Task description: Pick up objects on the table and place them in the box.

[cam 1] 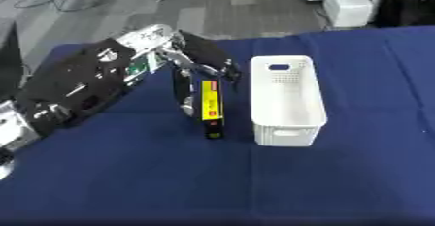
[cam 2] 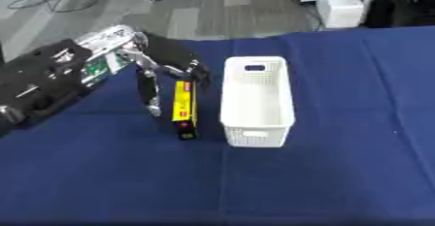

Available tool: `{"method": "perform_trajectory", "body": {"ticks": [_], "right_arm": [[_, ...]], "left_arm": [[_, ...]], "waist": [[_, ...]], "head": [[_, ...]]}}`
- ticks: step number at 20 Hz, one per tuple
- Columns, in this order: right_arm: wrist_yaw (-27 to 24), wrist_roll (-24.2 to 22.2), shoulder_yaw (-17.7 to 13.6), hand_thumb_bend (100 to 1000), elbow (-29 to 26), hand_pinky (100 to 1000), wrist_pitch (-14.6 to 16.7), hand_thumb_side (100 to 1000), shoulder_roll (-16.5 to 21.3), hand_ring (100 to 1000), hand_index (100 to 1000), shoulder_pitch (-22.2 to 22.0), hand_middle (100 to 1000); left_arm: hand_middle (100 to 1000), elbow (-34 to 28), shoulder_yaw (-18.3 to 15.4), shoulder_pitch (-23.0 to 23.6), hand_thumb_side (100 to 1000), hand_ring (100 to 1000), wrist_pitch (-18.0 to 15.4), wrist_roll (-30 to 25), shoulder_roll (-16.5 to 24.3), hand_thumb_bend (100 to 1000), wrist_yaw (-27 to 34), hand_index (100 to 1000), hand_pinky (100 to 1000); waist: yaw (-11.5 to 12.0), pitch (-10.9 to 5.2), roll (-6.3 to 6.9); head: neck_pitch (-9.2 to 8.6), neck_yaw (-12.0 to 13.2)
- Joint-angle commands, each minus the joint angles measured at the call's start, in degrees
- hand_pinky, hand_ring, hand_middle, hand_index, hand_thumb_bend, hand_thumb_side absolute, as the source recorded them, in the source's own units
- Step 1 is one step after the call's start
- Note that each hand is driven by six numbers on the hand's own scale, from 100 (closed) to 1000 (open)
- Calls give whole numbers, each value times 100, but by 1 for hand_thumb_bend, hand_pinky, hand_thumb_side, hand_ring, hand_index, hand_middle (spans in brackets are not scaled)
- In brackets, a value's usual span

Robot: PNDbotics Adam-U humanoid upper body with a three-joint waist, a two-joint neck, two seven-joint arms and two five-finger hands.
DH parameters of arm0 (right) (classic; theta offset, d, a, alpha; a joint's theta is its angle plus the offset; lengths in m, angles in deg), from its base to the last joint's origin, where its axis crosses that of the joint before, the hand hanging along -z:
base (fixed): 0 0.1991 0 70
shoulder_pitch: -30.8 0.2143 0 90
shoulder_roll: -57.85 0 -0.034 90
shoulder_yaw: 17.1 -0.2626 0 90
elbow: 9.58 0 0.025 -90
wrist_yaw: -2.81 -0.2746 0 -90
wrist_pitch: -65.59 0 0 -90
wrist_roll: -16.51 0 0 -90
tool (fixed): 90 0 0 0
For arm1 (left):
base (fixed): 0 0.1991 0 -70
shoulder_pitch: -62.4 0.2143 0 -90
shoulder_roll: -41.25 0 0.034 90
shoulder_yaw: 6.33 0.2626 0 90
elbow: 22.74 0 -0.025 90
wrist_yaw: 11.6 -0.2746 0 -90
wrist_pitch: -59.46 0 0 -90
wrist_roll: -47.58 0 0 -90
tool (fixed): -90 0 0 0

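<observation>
Coming in from the upper left of the frame, our left hand (cam 1: pixel 191 70) hangs over the blue bench (cam 1: pixel 127 171) at centre left. Its fingers (cam 1: pixel 183 94) reach down along the left side of a long yellow-and-black box (cam 1: pixel 210 108), while the thumb side sits at the box's upper end; we judge them still open around it, though we cannot tell whether they meet the far side. The box lies on the bench with its long axis running up and down the frame, a black end cap toward the bottom. It sits directly under and just right of the fingers. A small red patch shows near its upper part; we can read no writing.

Just to the right, about a box-width away, stands the white bin (cam 1: pixel 287 101), long axis parallel to the box, apparently with nothing in it. Our right hand shows nowhere, so the left is the nearer.
</observation>
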Motion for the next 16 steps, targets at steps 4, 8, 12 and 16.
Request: {"method": "perform_trajectory", "body": {"ticks": [4,8,12,16], "right_arm": [[-16,-26,-19,100,-75,100,-16,1000,131,100,190,63,100],[-18,-32,-16,100,-75,100,-25,1000,125,100,190,72,100],[-16,-39,-12,100,-75,100,-32,1000,118,100,190,78,100],[-16,-43,-7,100,-75,100,-42,1000,111,100,190,89,100]], "left_arm": [[801,68,-75,33,368,758,-1483,-1324,44,663,-110,836,743],[802,149,-88,92,370,757,-1483,-1244,32,658,-193,835,742],[801,185,-87,122,370,755,-1483,-1158,8,650,-252,834,740],[802,191,-65,158,374,754,-1483,-1078,-10,644,-273,833,739]], "waist": [[-18,-15,-39],[-29,-8,-41],[-39,0,-41],[-53,6,-41]], "head": [[-17,-76],[-17,-111],[-17,-123],[-17,-140]]}}
